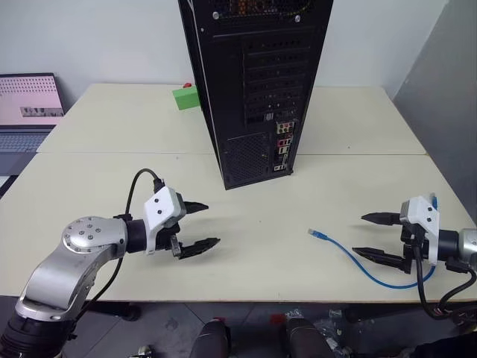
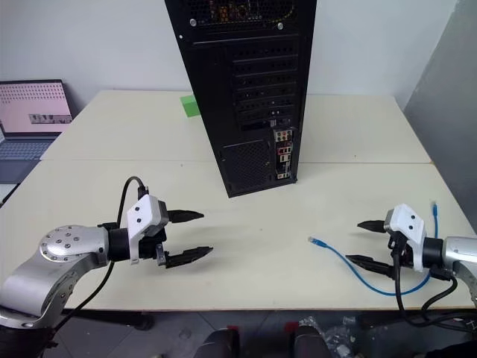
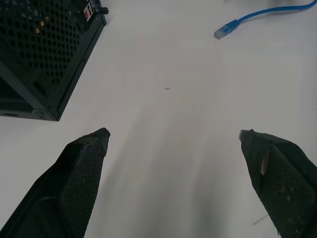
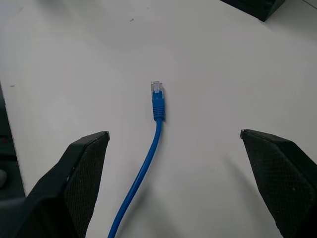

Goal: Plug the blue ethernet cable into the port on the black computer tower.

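The right claw hangs spread and empty, its fingers straddling the blue ethernet cable, which lies loose on the worktop. The left claw is likewise spread, holding nothing. The clear plug lies flat and small; a closing grip may skid it aside or seize it misaligned. Further off, the port sits low on the black computer tower among crowded connectors; a tilted plug may jam or enter the wrong socket.
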You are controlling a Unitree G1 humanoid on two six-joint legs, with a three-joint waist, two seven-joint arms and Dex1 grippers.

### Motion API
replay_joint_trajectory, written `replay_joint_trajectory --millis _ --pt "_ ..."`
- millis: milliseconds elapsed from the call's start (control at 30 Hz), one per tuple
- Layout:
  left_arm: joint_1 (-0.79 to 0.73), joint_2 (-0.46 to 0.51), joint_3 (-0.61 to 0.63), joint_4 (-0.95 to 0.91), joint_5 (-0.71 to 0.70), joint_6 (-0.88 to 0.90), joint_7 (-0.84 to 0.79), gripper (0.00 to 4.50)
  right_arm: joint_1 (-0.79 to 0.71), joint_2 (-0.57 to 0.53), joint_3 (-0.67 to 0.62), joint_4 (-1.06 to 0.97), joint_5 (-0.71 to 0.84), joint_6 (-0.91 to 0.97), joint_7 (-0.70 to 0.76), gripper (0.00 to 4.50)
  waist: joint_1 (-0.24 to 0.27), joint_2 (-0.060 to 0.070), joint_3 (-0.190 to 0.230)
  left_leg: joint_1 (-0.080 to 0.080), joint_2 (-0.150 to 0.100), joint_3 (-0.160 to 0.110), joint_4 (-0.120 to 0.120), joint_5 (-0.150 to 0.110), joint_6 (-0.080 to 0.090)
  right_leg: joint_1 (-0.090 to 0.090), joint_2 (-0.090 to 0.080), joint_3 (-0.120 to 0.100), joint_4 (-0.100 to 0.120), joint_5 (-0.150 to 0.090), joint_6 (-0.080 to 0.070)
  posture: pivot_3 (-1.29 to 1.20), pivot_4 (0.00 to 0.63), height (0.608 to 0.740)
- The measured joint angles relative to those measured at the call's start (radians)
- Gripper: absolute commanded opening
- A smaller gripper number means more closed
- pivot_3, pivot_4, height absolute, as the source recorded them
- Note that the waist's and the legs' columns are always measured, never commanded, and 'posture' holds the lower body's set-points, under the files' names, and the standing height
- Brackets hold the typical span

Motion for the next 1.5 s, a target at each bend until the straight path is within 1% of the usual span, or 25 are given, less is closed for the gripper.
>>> replay_joint_trajectory --millis 433,533,700,800,933,1067,1167,1233,1267,1400,1467,1500 --pt "0.012 0.005 -0.005 -0.005 -0.009 0.002 -0.004 4.49 -0.004 0.018 0.018 0.005 -0.026 0.005 -0.033 4.5 0.001 0.0 0.0 0.0 0.0 0.0 0.0 0.0 0.0 0.0 0.0 0.0 0.0 0.0 0.0 0.0 0.15 0.74" --pt "-0.003 0.0 -0.053 -0.005 0.006 -0.007 -0.006 4.49 -0.003 0.055 0.021 -0.019 -0.031 0.018 -0.072 4.5 0.002 0.0 0.0 0.0 0.0 0.0 0.0 0.0 0.0 0.0 0.0 0.0 0.0 0.0 0.0 0.0 0.15 0.74" --pt "-0.031 -0.009 -0.123 -0.004 0.024 -0.029 -0.024 4.49 -0.004 0.098 0.062 -0.057 -0.047 0.045 -0.127 4.5 0.003 0.0 0.0 0.0 0.0 0.0 0.0 0.0 0.0 0.0 0.0 0.0 0.0 0.0 0.0 0.0 0.15 0.74" --pt "-0.053 -0.025 -0.171 -0.001 0.045 -0.053 -0.03 4.49 -0.019 0.134 0.114 -0.052 -0.078 0.058 -0.158 4.5 0.003 0.0 0.0 0.0 0.0 0.0 0.0 0.0 0.0 0.0 0.0 0.0 0.0 0.0 0.0 0.0 0.15 0.74" --pt "-0.075 -0.039 -0.211 0.004 0.07 -0.076 -0.046 4.49 -0.082 0.196 0.193 0.02 -0.129 0.045 -0.185 4.5 0.002 0.0 0.0 0.0 0.0 0.0 0.0 0.0 0.0 0.0 0.0 0.0 0.0 0.0 0.0 0.0 0.15 0.74" --pt "-0.08 -0.048 -0.227 0.018 0.088 -0.09 -0.047 4.49 -0.114 0.204 0.246 0.082 -0.181 -0.008 -0.183 4.5 0.005 0.0 0.0 0.0 0.0 0.0 0.0 0.0 0.0 0.0 0.0 0.0 0.0 0.0 0.0 0.0 0.15 0.74" --pt "-0.083 -0.056 -0.231 0.019 0.101 -0.094 -0.047 4.5 -0.133 0.22 0.264 0.12 -0.202 -0.026 -0.182 4.0 0.005 0.0 0.0 0.0 0.0 0.0 0.0 0.0 0.0 0.0 0.0 0.0 0.0 0.0 0.0 0.0 0.15 0.74" --pt "-0.084 -0.058 -0.231 0.019 0.104 -0.094 -0.046 4.5 -0.135 0.224 0.266 0.129 -0.204 -0.037 -0.177 3.44 0.005 0.0 0.0 0.0 0.0 0.0 0.0 0.0 0.0 0.0 0.0 0.0 0.0 0.0 0.0 0.0 0.15 0.74" --pt "-0.084 -0.058 -0.231 0.019 0.104 -0.094 -0.046 4.5 -0.135 0.225 0.266 0.13 -0.204 -0.041 -0.176 3.26 0.005 0.0 0.0 0.0 0.0 0.0 0.0 0.0 0.0 0.0 0.0 0.0 0.0 0.0 0.0 0.0 0.15 0.74" --pt "-0.084 -0.064 -0.231 0.019 0.107 -0.094 -0.046 4.5 -0.136 0.226 0.266 0.136 -0.204 -0.051 -0.167 2.29 0.005 0.0 0.0 0.0 0.0 0.0 0.0 0.0 0.0 0.0 0.0 0.0 0.0 0.0 0.0 0.0 0.15 0.74" --pt "-0.084 -0.076 -0.231 0.019 0.1 -0.093 -0.048 4.5 -0.136 0.227 0.268 0.137 -0.206 -0.054 -0.164 1.92 0.005 0.0 0.0 0.0 0.0 0.0 0.001 0.0 0.0 0.0 0.0 0.0 0.0 0.0 0.0 0.0 0.15 0.74" --pt "-0.084 -0.078 -0.231 0.019 0.097 -0.092 -0.049 4.5 -0.138 0.226 0.272 0.137 -0.207 -0.056 -0.163 1.62 0.005 0.0 0.0 0.0 0.0 0.0 0.001 0.0 0.0 0.0 0.0 0.0 0.0 0.0 0.0 0.0 0.15 0.74"
